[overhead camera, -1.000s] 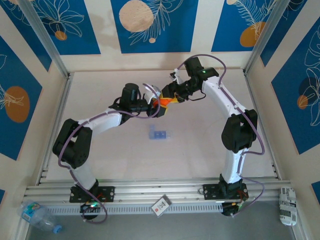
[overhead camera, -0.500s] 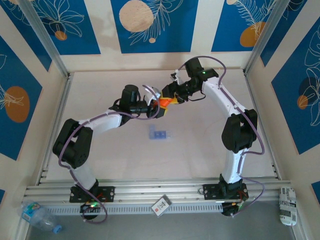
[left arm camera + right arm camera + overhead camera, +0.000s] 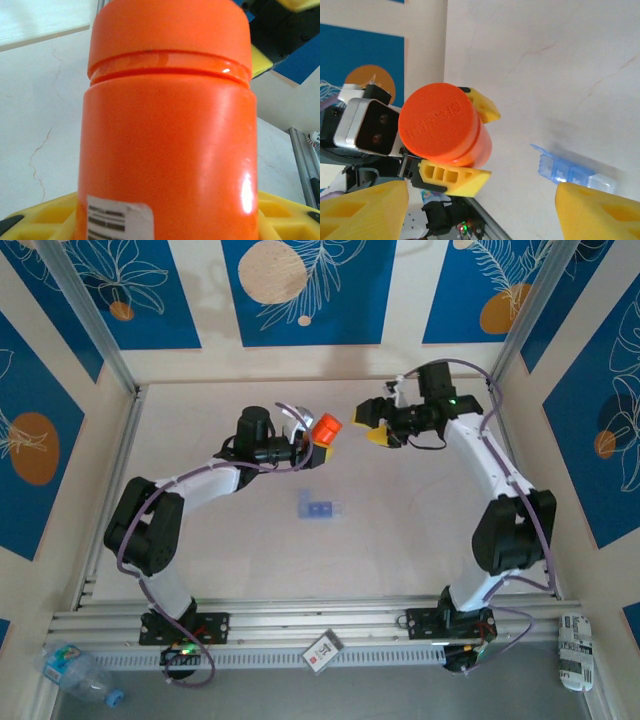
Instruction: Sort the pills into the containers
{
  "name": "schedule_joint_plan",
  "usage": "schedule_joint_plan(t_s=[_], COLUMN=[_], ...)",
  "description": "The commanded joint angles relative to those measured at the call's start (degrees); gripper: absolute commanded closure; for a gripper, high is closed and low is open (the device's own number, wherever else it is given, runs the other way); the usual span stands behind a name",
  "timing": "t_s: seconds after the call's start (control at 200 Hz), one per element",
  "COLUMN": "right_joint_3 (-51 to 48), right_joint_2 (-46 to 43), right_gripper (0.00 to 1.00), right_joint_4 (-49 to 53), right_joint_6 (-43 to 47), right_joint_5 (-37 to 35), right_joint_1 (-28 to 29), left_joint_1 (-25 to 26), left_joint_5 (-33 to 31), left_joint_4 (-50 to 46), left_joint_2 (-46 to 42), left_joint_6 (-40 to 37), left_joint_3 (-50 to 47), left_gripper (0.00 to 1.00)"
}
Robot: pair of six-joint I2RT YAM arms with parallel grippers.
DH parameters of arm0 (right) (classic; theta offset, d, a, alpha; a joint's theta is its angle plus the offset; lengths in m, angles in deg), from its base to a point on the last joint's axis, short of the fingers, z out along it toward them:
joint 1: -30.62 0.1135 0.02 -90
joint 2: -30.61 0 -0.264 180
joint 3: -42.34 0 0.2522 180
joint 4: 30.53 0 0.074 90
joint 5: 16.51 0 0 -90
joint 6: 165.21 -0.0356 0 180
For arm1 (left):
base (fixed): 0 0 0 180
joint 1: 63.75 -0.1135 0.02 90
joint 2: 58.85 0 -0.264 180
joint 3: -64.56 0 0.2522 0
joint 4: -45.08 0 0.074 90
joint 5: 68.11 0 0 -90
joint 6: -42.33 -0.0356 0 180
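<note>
Left tool [image 3: 318, 440] was clamped on the orange bottle [image 3: 326, 427], 1 yellow finger [image 3: 454, 176] on each side of the body, the bottle off the tabletop [image 3: 420, 530]. The orange cap [image 3: 436, 124] was on and faced the right wrist camera. In the left wrist view a white printed label [image 3: 119, 220] sat low on the bottle. Right tool [image 3: 375, 425] hung just right of the bottle, not touching it, fingers apart with nothing between them; its 2 yellow fingertips [image 3: 362, 207] sat wide in the bottom corners of its own camera. The containers [image 3: 319, 508], a pale-blue translucent strip of joined compartments, lay flat on the tabletop nearer the arm bases than both tools, well apart from the bottle. Couldn't tell what was inside the compartments.
</note>
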Motion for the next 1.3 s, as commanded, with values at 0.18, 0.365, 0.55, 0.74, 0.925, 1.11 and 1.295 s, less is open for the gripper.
schedule_joint_plan(t_s=[0.18,0.365,0.55,0.74,0.925,1.11,1.295], right_joint_3=[-9.6,-6.5,-2.8,-0.4,0.8,0.6,0.3], right_joint_2=[-9.0,-7.4,-3.4,-0.5,1.2,1.4,1.7], right_gripper=[0.22,0.19,0.19,0.21,0.24,0.31,0.32], right_joint_4=[-14.5,-13.8,-12.3,-12.1,-11.6,-11.9,-12.1], right_joint_6=[-13.8,-13.1,-12.3,-12.0,-11.5,-11.0,-10.8], right_joint_5=[-13.2,-16.8,-17.3,-16.8,-16.0,-14.6,-13.3], right_joint_1=[3.2,6.4,8.6,9.9,10.7,11.1,11.4], left_joint_1=[-0.3,-0.1,0.5,0.7,0.9,1.0,1.0], left_joint_5=[2.2,1.0,1.1,2.0,2.1,2.0,2.1], left_joint_4=[-5.9,-8.4,-9.2,-10.2,-10.3,-10.1,-9.5], left_joint_2=[-2.2,-3.1,-3.3,-3.2,-3.0,-2.7,-2.4], left_joint_6=[-3.8,-6.2,-6.8,-7.1,-7.0,-7.0,-6.7], left_joint_3=[2.8,2.8,3.4,4.3,4.7,4.9,5.1], left_gripper=[1.00,1.00,1.00,1.00,1.00,1.00,1.00])
